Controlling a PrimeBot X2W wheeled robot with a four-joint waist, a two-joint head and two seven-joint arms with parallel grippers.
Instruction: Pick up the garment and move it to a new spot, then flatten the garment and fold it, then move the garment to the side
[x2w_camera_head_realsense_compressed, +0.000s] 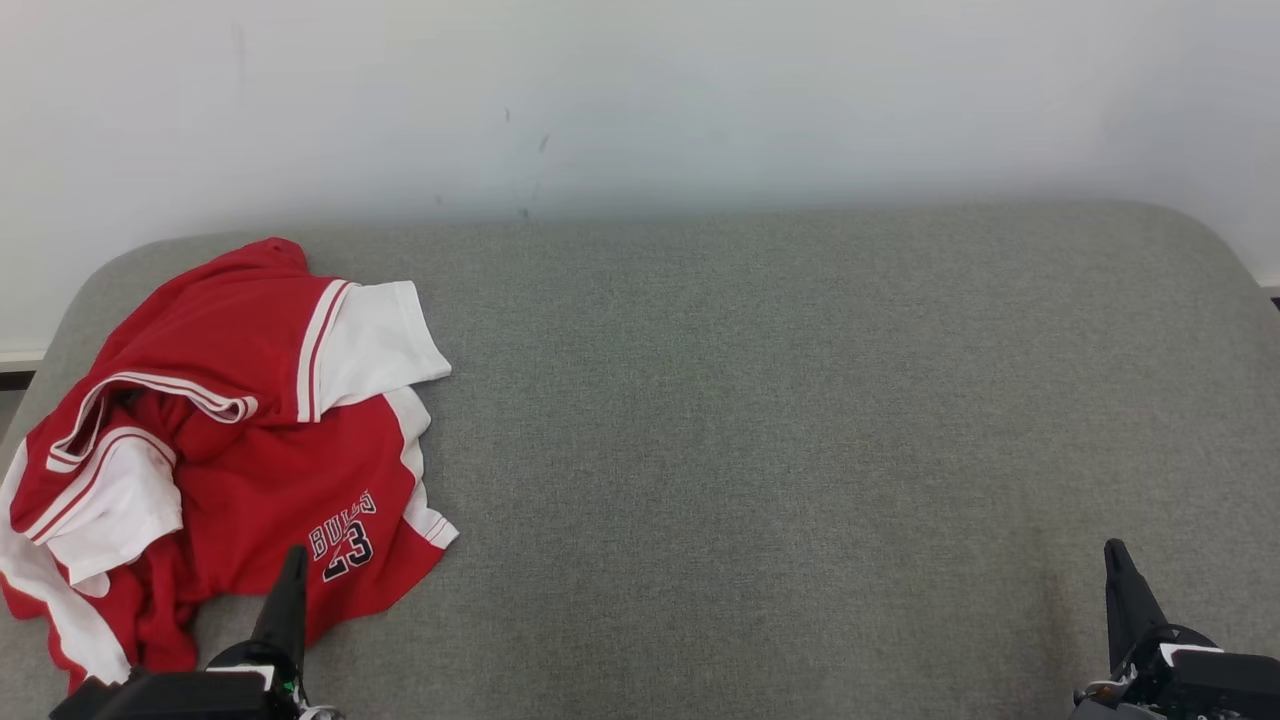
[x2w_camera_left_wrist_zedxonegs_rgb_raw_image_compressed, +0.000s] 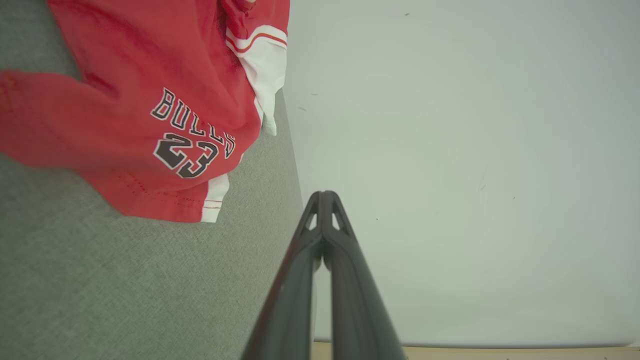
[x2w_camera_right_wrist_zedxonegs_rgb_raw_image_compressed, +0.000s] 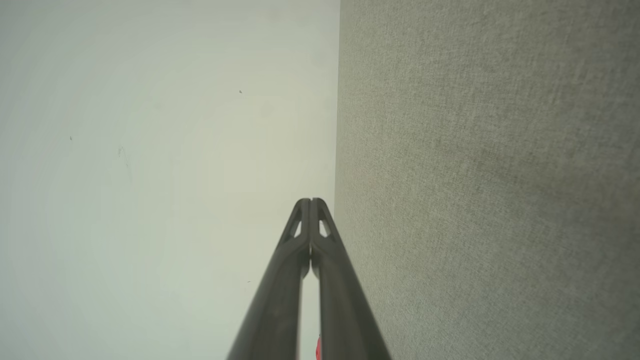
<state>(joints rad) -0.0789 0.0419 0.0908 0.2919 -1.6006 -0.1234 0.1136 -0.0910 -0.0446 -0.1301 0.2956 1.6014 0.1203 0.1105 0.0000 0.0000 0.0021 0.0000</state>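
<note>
At the far left I see the crumpled red-and-white basketball jersey lying in a heap on the grey fabric-covered desk. Its sleeves are folded over its body, and the "BULLS 23" print faces up near its near edge. Some of its white trim seems to hang over the desk's left edge, though I cannot be sure. Just this side of the print my left hand hovers with its two dark fingers pressed together and holding nothing; in the left wrist view the jersey's hem sits just beside the fingers, apart from them. The middle of the desk is bare fabric, backed by a plain white wall. At the lower right my right hand is likewise pinched closed and empty, well apart from the jersey. I judge the first step, the pick-up, is not yet begun. Next I would spread the left fingers, reach forward into a raised fold near the print, close on it, and carry the jersey toward the open middle, where both hands can reach to flatten it.
</note>
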